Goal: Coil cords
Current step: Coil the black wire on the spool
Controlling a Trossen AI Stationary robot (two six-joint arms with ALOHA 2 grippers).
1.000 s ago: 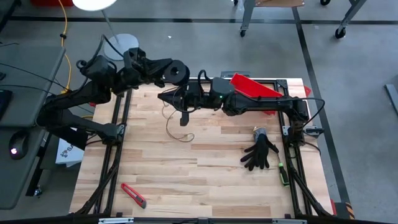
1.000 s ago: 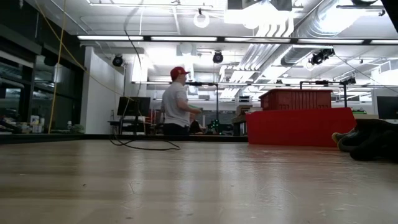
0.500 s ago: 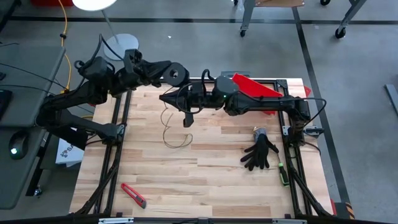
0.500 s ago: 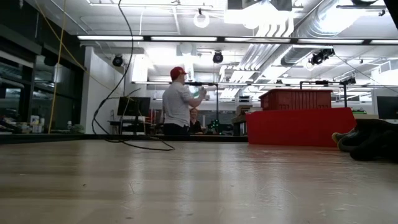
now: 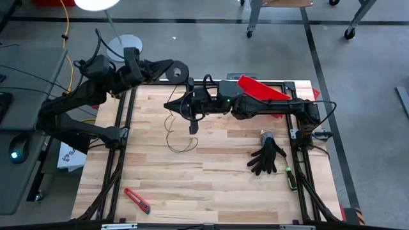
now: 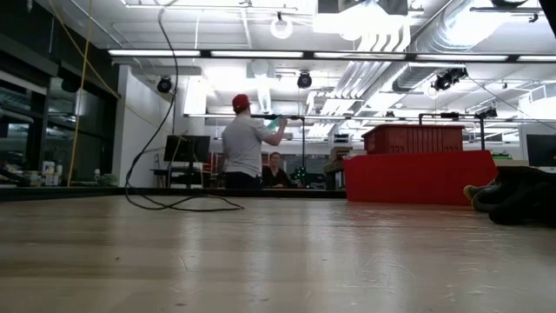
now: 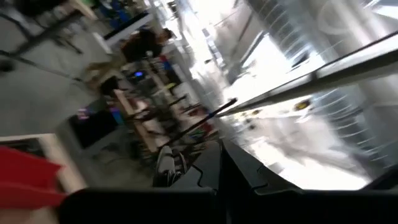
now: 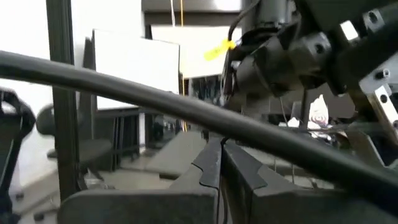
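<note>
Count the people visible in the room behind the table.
2. One person in a red cap stands behind the table's far edge with an arm raised; a second person sits just beside them, lower down. Others may be hidden.

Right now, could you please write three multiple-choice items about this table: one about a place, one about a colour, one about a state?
1. Where does the black glove lie on the table?
A. near the right edge
B. at the middle
C. at the near left corner

2. What colour is the utility knife near the left front corner?
A. blue
B. red
C. white

3. How are the fingers of the right gripper?
A. wide open
B. shut together
C. clamped on the glove

Answers:
1. A, as the high view shows the glove by the right frame rail.
2. B, as its body looks red against the pale wood.
3. B, as the right wrist view shows the two dark fingers meeting, with the thin cord hanging below that gripper to a loop on the table.
</note>
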